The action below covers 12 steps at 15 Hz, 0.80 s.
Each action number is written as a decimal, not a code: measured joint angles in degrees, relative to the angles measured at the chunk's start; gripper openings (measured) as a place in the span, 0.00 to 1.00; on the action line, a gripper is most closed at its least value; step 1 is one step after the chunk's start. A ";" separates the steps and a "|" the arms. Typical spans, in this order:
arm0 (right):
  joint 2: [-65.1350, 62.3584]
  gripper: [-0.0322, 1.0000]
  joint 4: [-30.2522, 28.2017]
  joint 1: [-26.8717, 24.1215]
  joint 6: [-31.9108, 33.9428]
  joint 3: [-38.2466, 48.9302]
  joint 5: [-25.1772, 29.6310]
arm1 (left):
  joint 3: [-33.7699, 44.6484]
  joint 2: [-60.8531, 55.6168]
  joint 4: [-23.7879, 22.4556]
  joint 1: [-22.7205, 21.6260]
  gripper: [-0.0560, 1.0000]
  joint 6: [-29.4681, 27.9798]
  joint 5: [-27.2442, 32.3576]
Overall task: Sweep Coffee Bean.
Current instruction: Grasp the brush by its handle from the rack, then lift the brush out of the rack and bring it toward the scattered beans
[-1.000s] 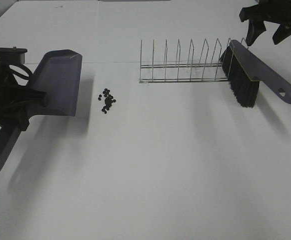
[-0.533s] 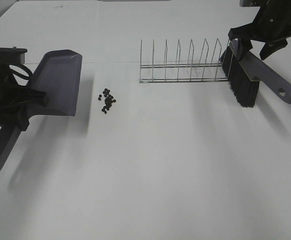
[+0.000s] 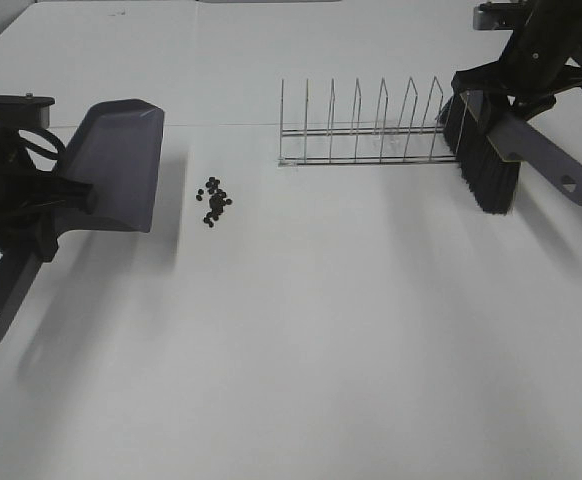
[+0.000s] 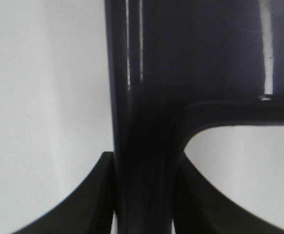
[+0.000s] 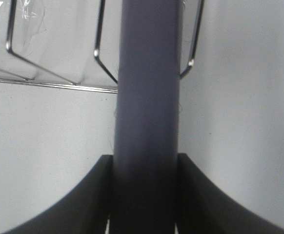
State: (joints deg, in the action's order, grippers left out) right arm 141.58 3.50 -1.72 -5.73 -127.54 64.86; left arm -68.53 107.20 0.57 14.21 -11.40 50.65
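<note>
Right end effector (image 3: 509,98) grips the grey black-bristled plastic brush (image 3: 491,165); left end effector (image 3: 49,210) clamps the grey plastic dustpan (image 3: 121,160), at 9 o'clock of the tiny dark coffee beans (image 3: 214,201) on the white bench (image 3: 321,340). A silver wire rack (image 3: 366,135) stands between beans and brush.

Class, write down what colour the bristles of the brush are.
Black. The bristles show best in the exterior high view.
</note>
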 joint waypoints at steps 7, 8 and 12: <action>-11.17 0.29 0.00 0.00 0.52 0.11 4.35 | 0.00 0.00 0.00 0.00 0.31 0.00 0.00; -13.24 0.29 0.00 0.00 0.86 0.11 5.10 | 0.00 0.00 0.00 0.00 0.31 0.00 0.00; -19.82 0.29 3.27 0.00 2.12 1.83 5.27 | 0.00 0.00 -0.57 0.06 0.31 0.00 0.00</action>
State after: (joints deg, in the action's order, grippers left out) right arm 121.75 6.76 -1.72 -3.61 -125.71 70.13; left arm -68.53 107.20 0.00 14.27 -11.40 50.65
